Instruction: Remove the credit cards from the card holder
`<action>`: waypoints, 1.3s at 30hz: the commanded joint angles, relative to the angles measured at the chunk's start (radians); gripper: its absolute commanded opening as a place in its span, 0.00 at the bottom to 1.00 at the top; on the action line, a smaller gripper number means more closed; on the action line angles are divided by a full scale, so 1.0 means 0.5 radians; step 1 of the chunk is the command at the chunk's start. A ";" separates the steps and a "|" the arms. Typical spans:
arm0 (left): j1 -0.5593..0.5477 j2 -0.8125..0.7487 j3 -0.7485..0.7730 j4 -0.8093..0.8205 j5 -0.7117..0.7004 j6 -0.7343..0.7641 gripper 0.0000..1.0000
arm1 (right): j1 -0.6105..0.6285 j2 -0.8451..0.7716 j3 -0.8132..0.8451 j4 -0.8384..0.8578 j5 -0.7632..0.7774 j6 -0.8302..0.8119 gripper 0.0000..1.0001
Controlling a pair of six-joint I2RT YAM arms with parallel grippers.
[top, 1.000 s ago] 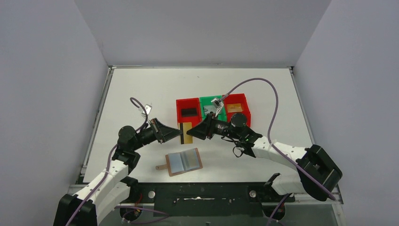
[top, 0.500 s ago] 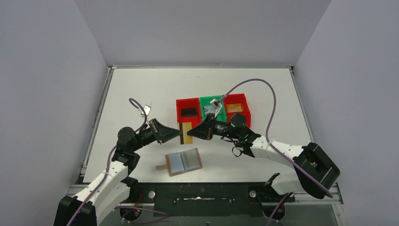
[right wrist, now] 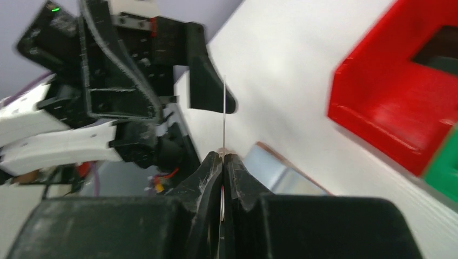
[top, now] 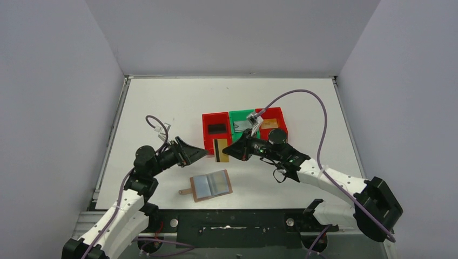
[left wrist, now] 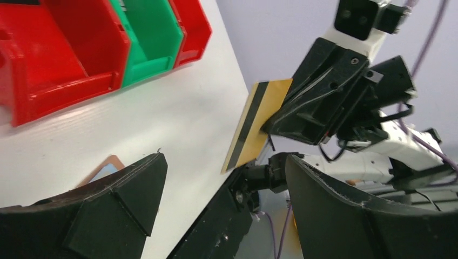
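Glossy plastic bins point(left wrist: 65, 89), smooth gold card point(top: 221, 150), matt leather-like card holder point(top: 211, 185), matt table point(top: 162, 102)

We log two arms. Left arm point(top: 121, 208) and right arm point(top: 329, 174): white shells on the long links, black round joints between. Each one has a bulky black block point(top: 381, 205) at the near end. Left fingers point(left wrist: 116, 202) are thick, matte black, faceted wedges. Right fingers point(right wrist: 208, 181) are black too, narrowing to thin tips. A long purple cable point(top: 302, 90) runs to the right wrist, a shorter purple loop point(top: 148, 118) to the left wrist. We spot a green light point(right wrist: 53, 8) on the left wrist's black housing.
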 commanded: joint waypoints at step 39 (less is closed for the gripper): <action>0.022 -0.459 0.679 -1.584 -1.093 1.184 0.91 | -0.590 0.347 0.682 -1.492 1.194 -3.655 0.00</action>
